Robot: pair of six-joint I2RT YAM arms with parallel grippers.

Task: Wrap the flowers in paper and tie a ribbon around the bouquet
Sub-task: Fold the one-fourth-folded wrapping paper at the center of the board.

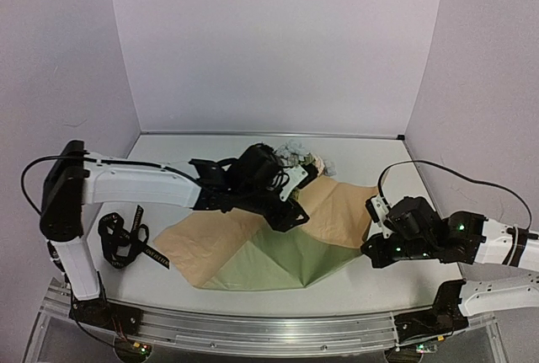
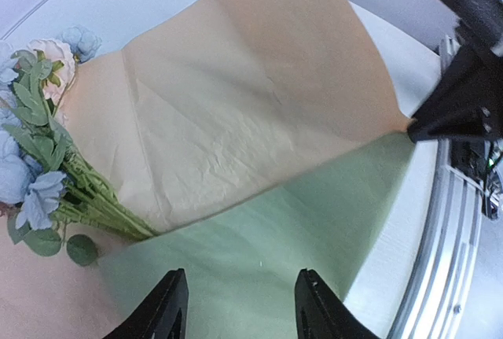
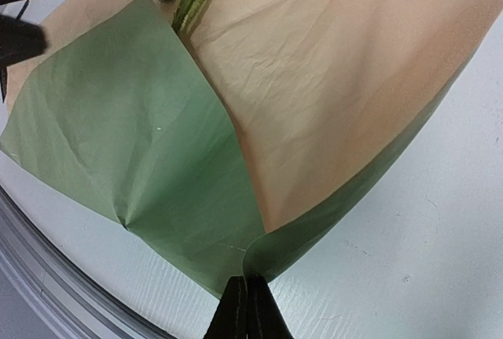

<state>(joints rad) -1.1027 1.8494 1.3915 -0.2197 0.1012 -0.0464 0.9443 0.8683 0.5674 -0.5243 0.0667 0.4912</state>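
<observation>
Tan/grn paper, creased, folded over flowers

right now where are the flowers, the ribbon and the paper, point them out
flowers (image 2: pixel 55 158): left wrist view, leafy stems in mid-bunch
ribbon (image 1: pixel 128 243): top external view, its bunched black loops
paper (image 3: pixel 118 134): right wrist view, green folded-over face

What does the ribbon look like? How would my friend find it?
Start at the big green-and-tan paper in the middle of the table. Just left of it lies the ribbon, a black strap in loose loops. Only it has tiny white lettering.
</observation>
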